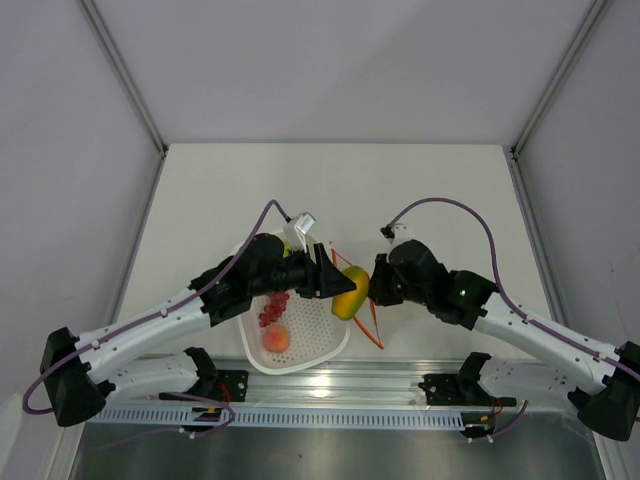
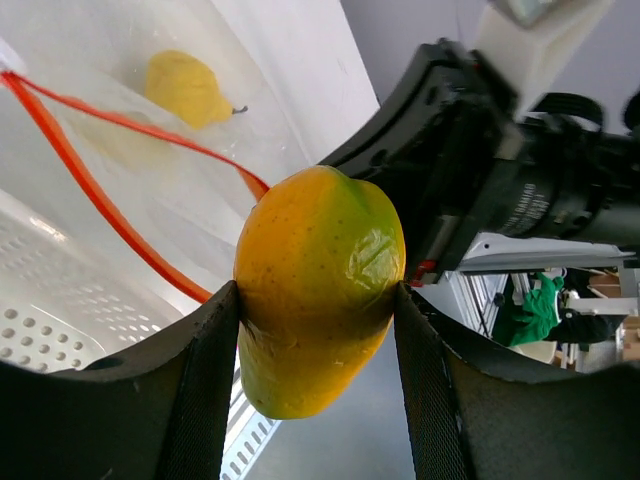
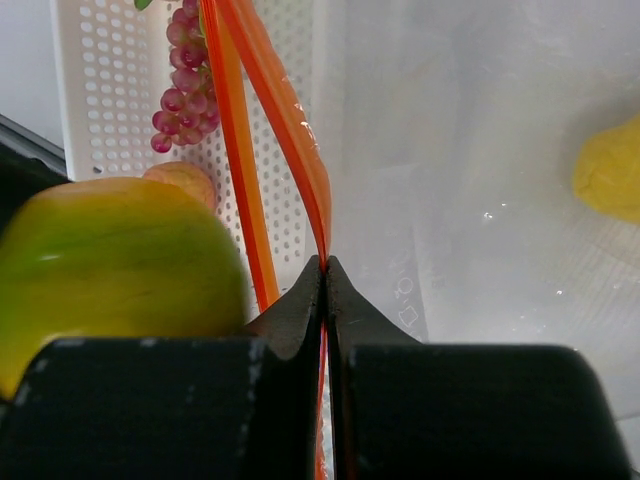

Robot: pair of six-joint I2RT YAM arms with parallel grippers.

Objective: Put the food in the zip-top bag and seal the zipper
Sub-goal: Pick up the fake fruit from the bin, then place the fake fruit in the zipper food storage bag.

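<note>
My left gripper (image 2: pixel 318 340) is shut on a yellow-orange mango (image 2: pixel 320 280), held in the air next to the zip-top bag's open mouth. A yellow pear (image 2: pixel 185 88) lies inside the clear bag (image 3: pixel 480 200). My right gripper (image 3: pixel 326 270) is shut on the red-orange zipper (image 3: pixel 290 130) at one side of the mouth and holds that edge up. From above, the mango (image 1: pixel 350 292) hangs between the left gripper (image 1: pixel 338 284) and the right gripper (image 1: pixel 375 290). Dark red grapes (image 1: pixel 272 308) and a peach (image 1: pixel 277 340) lie in the white basket (image 1: pixel 300 358).
The white perforated basket (image 3: pixel 90 90) sits under my left arm, just left of the bag. The right arm's wrist (image 2: pixel 480 170) is close behind the mango. A metal rail (image 1: pixel 330 385) runs along the table's near edge.
</note>
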